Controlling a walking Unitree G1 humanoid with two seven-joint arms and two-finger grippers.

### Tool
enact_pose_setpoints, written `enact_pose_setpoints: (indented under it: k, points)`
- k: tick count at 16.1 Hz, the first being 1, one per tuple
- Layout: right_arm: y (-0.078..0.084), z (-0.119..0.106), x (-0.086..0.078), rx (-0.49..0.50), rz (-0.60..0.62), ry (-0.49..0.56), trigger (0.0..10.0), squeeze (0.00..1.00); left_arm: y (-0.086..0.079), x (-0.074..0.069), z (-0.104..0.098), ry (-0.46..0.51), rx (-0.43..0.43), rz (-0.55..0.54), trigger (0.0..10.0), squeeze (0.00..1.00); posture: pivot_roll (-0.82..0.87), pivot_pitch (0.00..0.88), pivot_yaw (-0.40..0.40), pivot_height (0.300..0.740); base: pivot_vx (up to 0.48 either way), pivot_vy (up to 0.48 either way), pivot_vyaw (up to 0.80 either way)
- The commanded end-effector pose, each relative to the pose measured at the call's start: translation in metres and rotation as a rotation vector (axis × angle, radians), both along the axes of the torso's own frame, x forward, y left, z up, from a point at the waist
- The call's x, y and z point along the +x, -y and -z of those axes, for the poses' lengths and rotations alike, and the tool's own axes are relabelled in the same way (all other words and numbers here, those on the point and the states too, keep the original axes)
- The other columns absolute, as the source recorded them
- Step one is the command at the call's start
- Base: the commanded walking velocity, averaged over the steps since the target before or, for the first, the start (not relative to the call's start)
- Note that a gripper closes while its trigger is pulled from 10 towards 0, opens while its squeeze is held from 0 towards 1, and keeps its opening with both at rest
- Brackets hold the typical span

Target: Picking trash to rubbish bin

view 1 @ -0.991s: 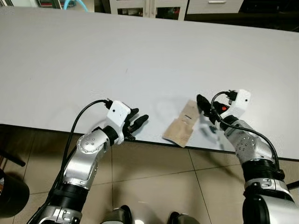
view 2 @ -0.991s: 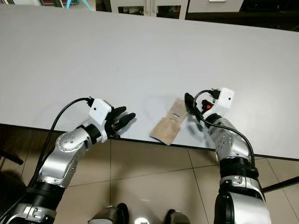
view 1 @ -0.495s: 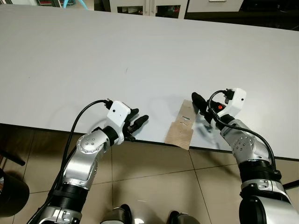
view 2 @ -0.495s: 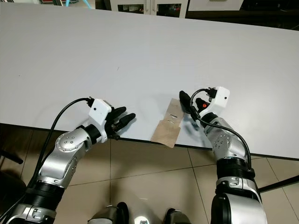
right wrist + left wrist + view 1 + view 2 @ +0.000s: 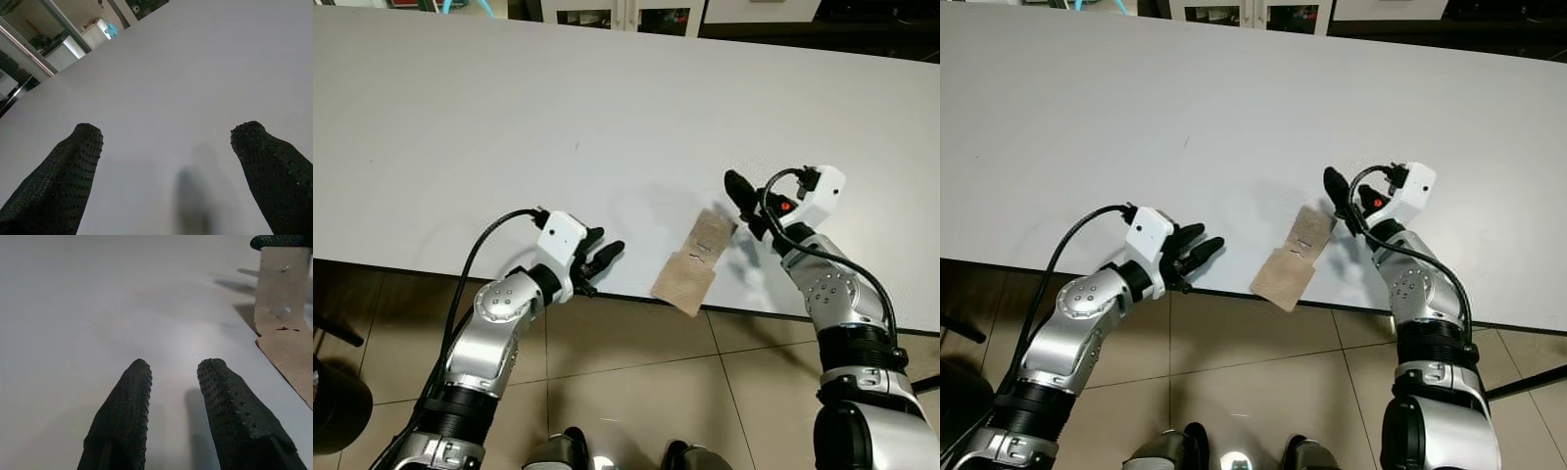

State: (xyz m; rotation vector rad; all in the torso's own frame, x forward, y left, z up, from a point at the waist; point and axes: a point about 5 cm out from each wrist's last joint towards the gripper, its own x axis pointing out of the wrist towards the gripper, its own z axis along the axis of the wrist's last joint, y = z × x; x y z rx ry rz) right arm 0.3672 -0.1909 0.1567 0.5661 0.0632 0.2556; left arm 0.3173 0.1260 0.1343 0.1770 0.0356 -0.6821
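My right hand (image 5: pixel 740 201) hovers open above the white bench (image 5: pixel 558 117), just beyond the far end of a brown cardboard scrap (image 5: pixel 693 261) that overhangs the near edge. My left hand (image 5: pixel 600 258), fingers slightly parted, rests at the edge beside it.

Silver arms — white wrist blocks, black cables, dimpled black fingers (image 5: pixel 124 416).

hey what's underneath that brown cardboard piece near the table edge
The far part of the cardboard piece is bent up off the white table. Its near end overhangs the edge, above the tiled floor. Anything beneath the part resting on the table is hidden.
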Motion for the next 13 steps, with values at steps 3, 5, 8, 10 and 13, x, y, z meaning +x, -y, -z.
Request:
enact_pose_setpoints:
  k: [3, 5, 8, 10, 13]
  points:
    - [0.01, 0.0, -0.006, -0.01, 0.026, -0.013, 10.0, 0.0, 0.002, 0.0, 0.0, -0.003, 0.002, 0.005, 10.0, 0.0, -0.04, 0.193, -0.029, 0.74, 0.0, 0.0, 0.0]
    - [0.006, 0.004, -0.011, -0.03, 0.024, -0.035, 10.0, 0.0, 0.003, 0.0, 0.0, -0.003, 0.002, 0.007, 10.0, 0.0, -0.05, 0.193, -0.029, 0.74, 0.0, 0.0, 0.0]
    - [0.004, 0.004, -0.012, -0.017, 0.034, -0.034, 10.0, 1.0, 0.006, 0.001, 0.0, -0.003, -0.001, 0.012, 10.0, 0.0, -0.05, 0.193, -0.027, 0.74, 0.0, 0.0, 0.0]
    - [0.005, -0.002, -0.015, -0.006, 0.044, -0.02, 10.0, 1.0, 0.006, 0.001, 0.001, -0.004, -0.003, 0.015, 10.0, 0.0, -0.06, 0.194, -0.03, 0.74, 0.0, 0.0, 0.0]
    - [0.009, -0.009, -0.017, 0.005, 0.081, -0.012, 10.0, 1.0, 0.008, 0.001, 0.001, -0.006, -0.008, 0.016, 10.0, 0.0, -0.06, 0.196, -0.034, 0.74, 0.0, 0.0, 0.0]
